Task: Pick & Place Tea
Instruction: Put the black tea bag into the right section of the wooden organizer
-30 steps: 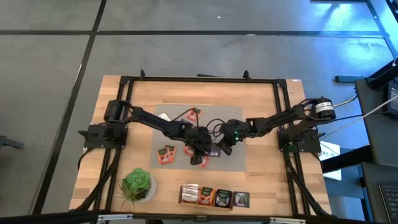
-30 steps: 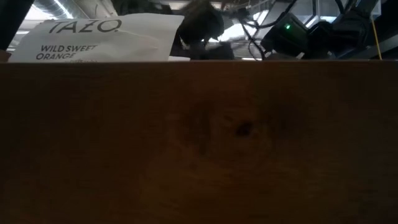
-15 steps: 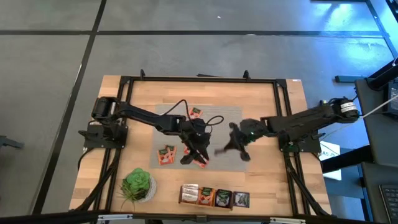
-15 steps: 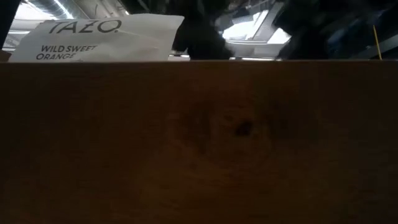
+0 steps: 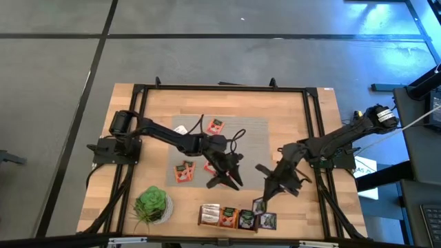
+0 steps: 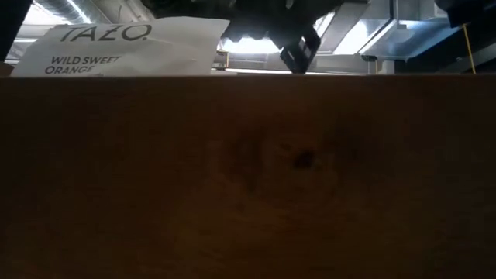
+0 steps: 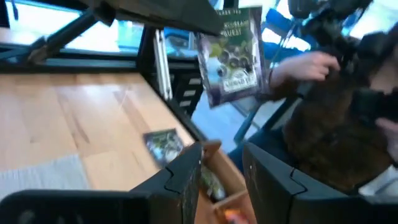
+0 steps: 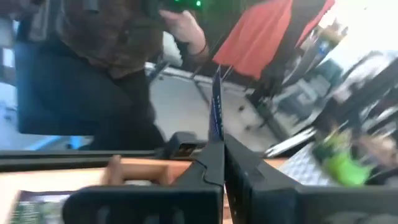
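My right gripper (image 5: pixel 264 199) hangs over the table's near right part, just past the grey mat (image 5: pixel 255 134), shut on a dark tea sachet (image 5: pixel 259 205). That sachet shows face-on in the left wrist view (image 7: pixel 231 57) and as a dark corner in the low view (image 6: pixel 299 51). My left gripper (image 5: pixel 226 176) stands open over the mat's near part and holds nothing (image 7: pixel 222 171). Orange sachets (image 5: pixel 216 126) (image 5: pixel 184 171) lie flat on the mat. A white sachet (image 5: pixel 180 129) lies at the mat's far left corner. My right gripper pinches the dark sachet between its two fingers by its upper edge. The sachet stands edge-on out of the fingertips (image 8: pixel 211 163). It is lifted clear of the table, above the row of boxed teas.
A row of tea packets in a wooden holder (image 5: pixel 238 218) stands at the near edge, right under the held sachet. A green potted plant (image 5: pixel 151 204) sits near left. A black frame (image 5: pixel 313 131) runs round the tabletop. A person's hand (image 7: pixel 308 65) shows beyond the table.
My right gripper has drawn away from the left one at the mat's middle, moving toward the near edge and right with the dark sachet lifted clear. My left gripper has shifted a little toward the near right over the mat.
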